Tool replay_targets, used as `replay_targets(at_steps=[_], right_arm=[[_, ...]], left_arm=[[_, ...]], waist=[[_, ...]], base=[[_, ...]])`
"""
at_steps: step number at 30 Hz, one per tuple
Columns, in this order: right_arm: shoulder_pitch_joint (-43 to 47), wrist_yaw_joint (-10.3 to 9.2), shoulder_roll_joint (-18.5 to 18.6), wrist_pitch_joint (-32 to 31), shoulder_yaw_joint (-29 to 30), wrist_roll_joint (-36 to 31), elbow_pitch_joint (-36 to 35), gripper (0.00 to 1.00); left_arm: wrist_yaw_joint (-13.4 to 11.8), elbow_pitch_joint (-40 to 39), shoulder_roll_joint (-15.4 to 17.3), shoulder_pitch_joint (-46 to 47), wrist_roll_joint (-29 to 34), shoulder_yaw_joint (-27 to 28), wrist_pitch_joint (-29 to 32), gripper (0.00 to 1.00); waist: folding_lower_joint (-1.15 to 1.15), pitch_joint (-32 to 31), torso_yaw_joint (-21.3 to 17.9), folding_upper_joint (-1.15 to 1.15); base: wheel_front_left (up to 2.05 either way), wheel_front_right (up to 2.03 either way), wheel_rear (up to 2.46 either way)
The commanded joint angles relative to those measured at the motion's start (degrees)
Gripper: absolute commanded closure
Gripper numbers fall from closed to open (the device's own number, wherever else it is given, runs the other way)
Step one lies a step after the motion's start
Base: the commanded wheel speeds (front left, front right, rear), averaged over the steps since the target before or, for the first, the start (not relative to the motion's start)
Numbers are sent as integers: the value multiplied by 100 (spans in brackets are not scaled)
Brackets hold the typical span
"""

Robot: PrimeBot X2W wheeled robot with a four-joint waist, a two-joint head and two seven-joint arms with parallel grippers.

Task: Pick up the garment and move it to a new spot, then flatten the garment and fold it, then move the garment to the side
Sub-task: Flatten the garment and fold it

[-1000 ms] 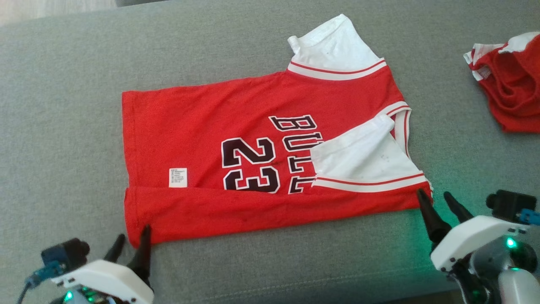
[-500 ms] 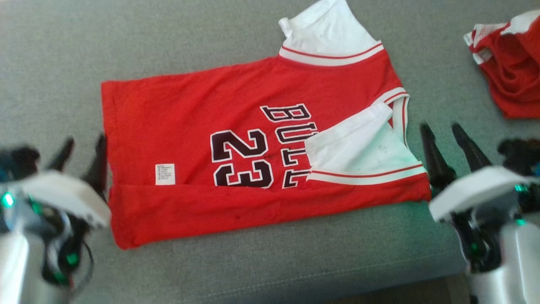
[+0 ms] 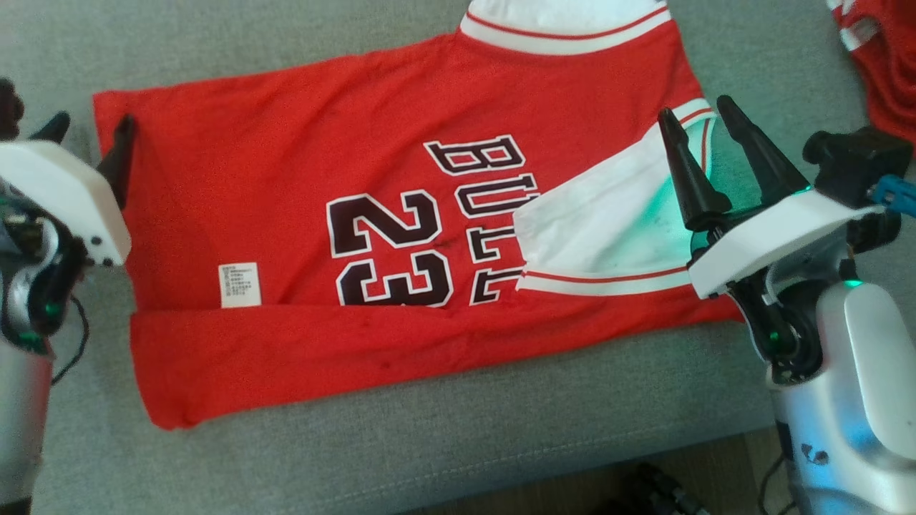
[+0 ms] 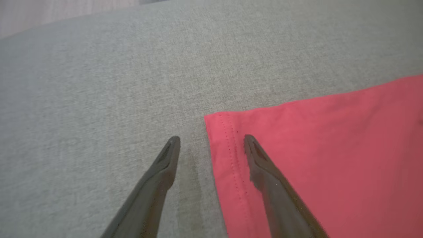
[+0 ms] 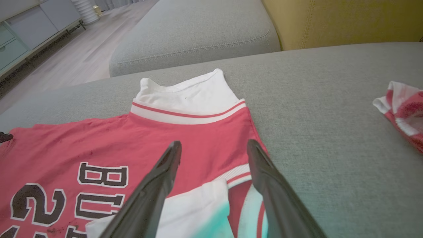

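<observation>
Garment, one red jersey, lies flat on the grey cushion, with its near long edge folded up over its front. Bare cushion runs free past its hem, its far edge and its near edge. One other crumpled red-and-white cloth sits well apart, beyond its neck end. My two grippers are both spread and hold nothing. My left gripper straddles its far hem corner, one finger over red fabric and one over cushion. My right gripper hangs over its neck trim. One white label shows by its fold.
</observation>
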State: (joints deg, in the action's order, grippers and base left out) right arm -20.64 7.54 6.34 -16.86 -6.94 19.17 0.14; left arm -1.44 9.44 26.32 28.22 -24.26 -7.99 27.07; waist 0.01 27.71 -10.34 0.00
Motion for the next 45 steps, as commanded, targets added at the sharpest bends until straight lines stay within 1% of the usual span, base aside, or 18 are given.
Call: replay_targets(at_steps=[1,12,16,17,19,21,22,24,25,29,33,39,45], right_arm=[[-120,-5,60,56,-126,48,-178,0],[-446,-5,114,233,-311,120,-7,0],[-529,-5,138,275,-377,149,63,0],[-545,-5,154,281,-388,152,71,0],[-577,-5,195,279,-401,157,76,0],[-616,-5,241,262,-402,148,68,0],[-640,-5,262,251,-400,142,61,0],[-692,-5,298,218,-407,132,42,0],[-722,-5,313,198,-415,128,32,0],[-909,-5,367,114,-492,112,46,0],[-1313,-5,415,10,-529,104,321,0],[-2316,-5,614,-297,-464,-135,1392,0],[-3276,-5,861,-618,-430,-511,2670,0]], left_arm=[[7,-187,318,286,50,200,50,0],[-5,-74,520,681,100,113,460,0],[62,-37,544,694,46,45,601,0],[89,-42,538,685,18,15,660,8],[125,-87,526,664,-19,-40,752,51],[158,-152,523,630,-58,-100,882,67],[166,-195,523,614,-75,-124,940,78],[176,-289,529,587,-105,-161,1047,95],[179,-337,532,578,-114,-175,1080,100],[170,-511,488,578,-134,-194,1002,100],[126,-664,334,593,-150,-177,664,100],[122,-815,25,518,-167,-269,117,100],[180,-674,-320,627,-135,-490,-332,100]], waist=[[-1,135,-36,0],[-1,428,-110,0],[-1,407,-134,0],[-1,393,-134,0],[-1,365,-130,0],[-1,344,-119,0],[-1,335,-110,0],[-1,318,-88,0],[-1,310,-74,0],[-1,267,4,0],[-1,213,127,0],[-1,161,497,0],[-1,233,948,0]], base=[[0,0,0],[0,0,0],[0,0,0],[0,0,0],[0,0,0],[0,0,0],[0,0,0],[0,0,0],[0,0,0],[0,0,0],[0,0,0],[0,0,0],[0,0,0]])
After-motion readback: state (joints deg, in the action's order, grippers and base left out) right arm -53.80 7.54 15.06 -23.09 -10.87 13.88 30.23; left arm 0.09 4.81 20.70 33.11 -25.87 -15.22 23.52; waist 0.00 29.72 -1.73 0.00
